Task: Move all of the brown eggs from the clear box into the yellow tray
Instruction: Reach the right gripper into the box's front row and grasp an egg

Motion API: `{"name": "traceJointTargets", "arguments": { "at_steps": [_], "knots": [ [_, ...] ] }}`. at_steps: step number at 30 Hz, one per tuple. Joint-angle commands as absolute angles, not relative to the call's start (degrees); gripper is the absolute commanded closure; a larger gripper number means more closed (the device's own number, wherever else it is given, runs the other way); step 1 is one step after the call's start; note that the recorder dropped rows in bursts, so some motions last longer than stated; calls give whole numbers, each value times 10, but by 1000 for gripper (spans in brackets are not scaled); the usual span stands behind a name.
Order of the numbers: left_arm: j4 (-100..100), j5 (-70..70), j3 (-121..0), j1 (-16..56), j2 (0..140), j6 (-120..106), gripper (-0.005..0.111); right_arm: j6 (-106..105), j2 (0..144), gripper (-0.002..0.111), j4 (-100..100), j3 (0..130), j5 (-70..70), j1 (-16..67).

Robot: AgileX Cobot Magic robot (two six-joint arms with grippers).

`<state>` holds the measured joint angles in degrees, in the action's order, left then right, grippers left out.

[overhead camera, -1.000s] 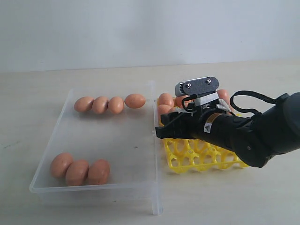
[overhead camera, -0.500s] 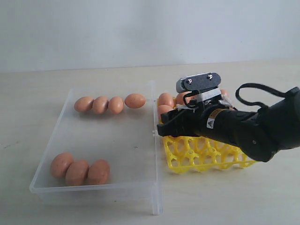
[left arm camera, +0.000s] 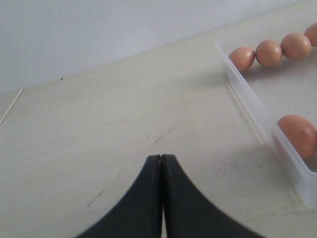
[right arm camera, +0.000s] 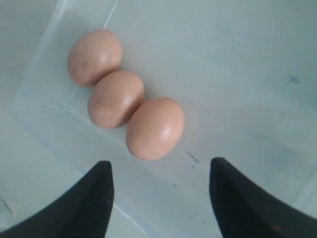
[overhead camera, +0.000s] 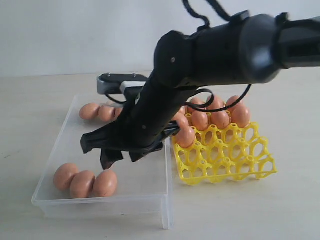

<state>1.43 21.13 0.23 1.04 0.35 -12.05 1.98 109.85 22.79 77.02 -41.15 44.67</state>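
Bright, even light; soft shadows

One clear box and one yellow tray are counted. Seven brown eggs are counted in the box: three clustered at the near end and four in a row at the far end, the full row being seen only in the left wrist view. In the tray at least six eggs are made out, the exact number being hidden by one black arm

The brown eggs look smooth and matte, the clear box transparent plastic, the yellow tray glossy plastic.
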Motion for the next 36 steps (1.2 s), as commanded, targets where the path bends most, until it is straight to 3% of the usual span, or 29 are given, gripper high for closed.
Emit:
{"name": "traceJointTargets", "arguments": {
  "at_steps": [1,21,24,30,33,36],
  "knots": [
    [14,207,0,11,0,-117,107,32,1141,49,238,804,-419,460],
    [14,207,0,11,0,-117,107,76,1257,50,215,875,-399,460],
    [14,207,0,11,0,-117,107,77,1259,60,207,879,-401,460],
    [14,207,0,11,0,-117,107,62,1259,108,193,879,-408,460],
    [14,207,0,11,0,-117,107,58,1245,108,154,870,-381,460],
    [14,207,0,11,0,-117,107,58,1190,108,91,805,-237,460]
  ]
}}
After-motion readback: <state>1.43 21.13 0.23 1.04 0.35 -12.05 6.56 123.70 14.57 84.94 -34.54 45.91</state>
